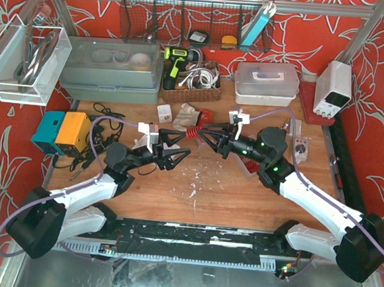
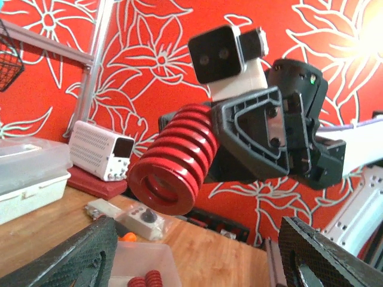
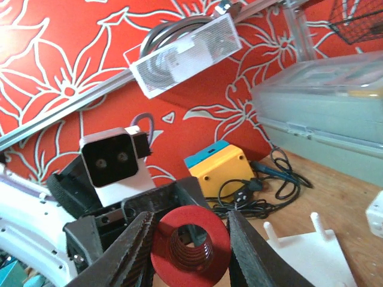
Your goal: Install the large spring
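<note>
The large red spring [image 1: 192, 131] is held in the air above the table's middle by my right gripper [image 1: 199, 133], which is shut on it. In the right wrist view the spring [image 3: 191, 248] sits end-on between the two fingers [image 3: 128, 251]. My left gripper [image 1: 178, 149] is open and empty, just left of and below the spring, facing it. In the left wrist view the spring [image 2: 176, 161] hangs above and between my open fingers [image 2: 78, 257]. A white plate with upright pegs [image 3: 302, 248] lies on the table at the right of the right wrist view.
A clear box of small red springs [image 2: 140, 263] lies under the right gripper. A yellow-and-teal box [image 1: 70, 130] with black cables [image 1: 107, 120] stands at the left. A grey toolbox [image 1: 111, 67], a basket [image 1: 190, 80], a white case [image 1: 267, 79] and a white power supply [image 1: 334, 88] line the back.
</note>
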